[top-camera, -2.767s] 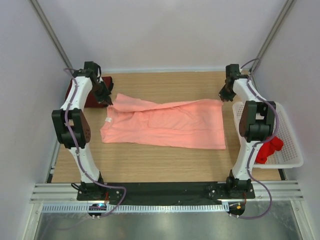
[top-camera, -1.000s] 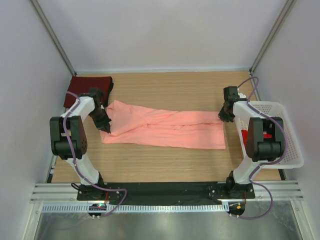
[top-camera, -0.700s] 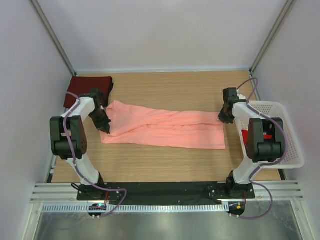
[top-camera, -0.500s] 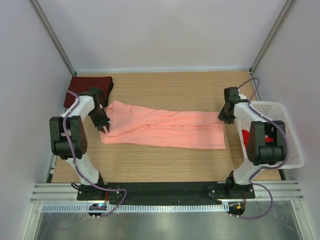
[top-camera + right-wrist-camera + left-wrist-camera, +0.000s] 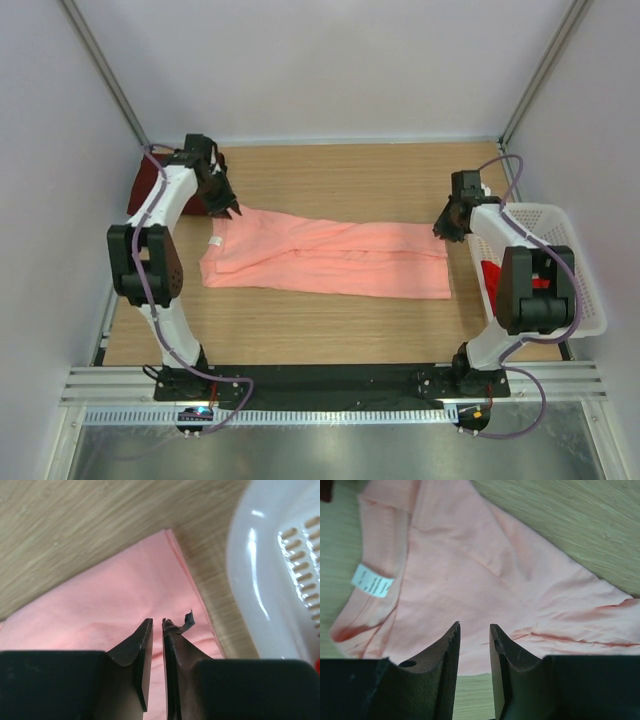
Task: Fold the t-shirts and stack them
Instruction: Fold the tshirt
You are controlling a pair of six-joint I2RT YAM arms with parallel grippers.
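Top external view gives us the whole table [image 5: 330, 175]. The salmon-pink t-shirt [image 5: 330, 258] lies across its middle, folded into a long band from 9 to 3 o'clock. The left end effector [image 5: 224, 207] hangs at the band's 10 o'clock corner, and the right end effector [image 5: 442, 229] at its 2 o'clock corner. At 10 o'clock on the table the dark maroon t-shirt [image 5: 143, 185] is partly hidden behind the left arm. At 3 o'clock stands the white basket [image 5: 585, 300] with the bright red t-shirt [image 5: 490, 273] inside, mostly covered by the right arm.

From above we cannot read the jaws; the wrist views show them. In the left wrist view the fingers [image 5: 445, 670] stand a little apart above the pink cloth with nothing between them, so this end effector is open and empty. This view also shows the white label [image 5: 371, 580] near one edge of the shirt. In the right wrist view the fingers [image 5: 132, 660] are almost together, with a thin slit left, and we see no cloth pinched. They are above the shirt's corner, close beside the basket wall.
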